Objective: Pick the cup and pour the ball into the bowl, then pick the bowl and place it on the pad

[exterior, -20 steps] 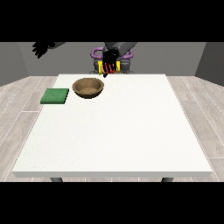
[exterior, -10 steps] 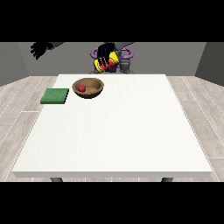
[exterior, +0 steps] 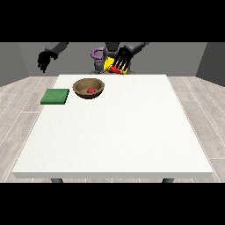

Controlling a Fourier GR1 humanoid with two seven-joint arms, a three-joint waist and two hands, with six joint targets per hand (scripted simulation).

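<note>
Presently, a brown wooden bowl (exterior: 88, 88) is seen on the white table (exterior: 114, 132), near its far edge and towards the view's left. A small red ball (exterior: 91, 90) is held inside the bowl, resting near its middle. Just beside the bowl, further to the view's left, a flat green pad (exterior: 55, 96) is laid on the table, apart from the bowl and with nothing on it.

Above the far edge of the table, the hand at the view's right (exterior: 122, 59) is raised in front of the robot's body. A yellow and red cup (exterior: 115, 67) is held in it, with the dark fingers wrapped round the cup; the cup is tilted and kept clear of the table, up and to the right of the bowl. Much of the cup is covered by the fingers, so its mouth and inside cannot be made out.

The hand at the view's left (exterior: 44, 60) is hung in the air beyond the table's far left corner, well apart from the pad and the bowl. Nothing is seen in it; its fingers are pointed downwards, but how far they are spread cannot be told.
</note>
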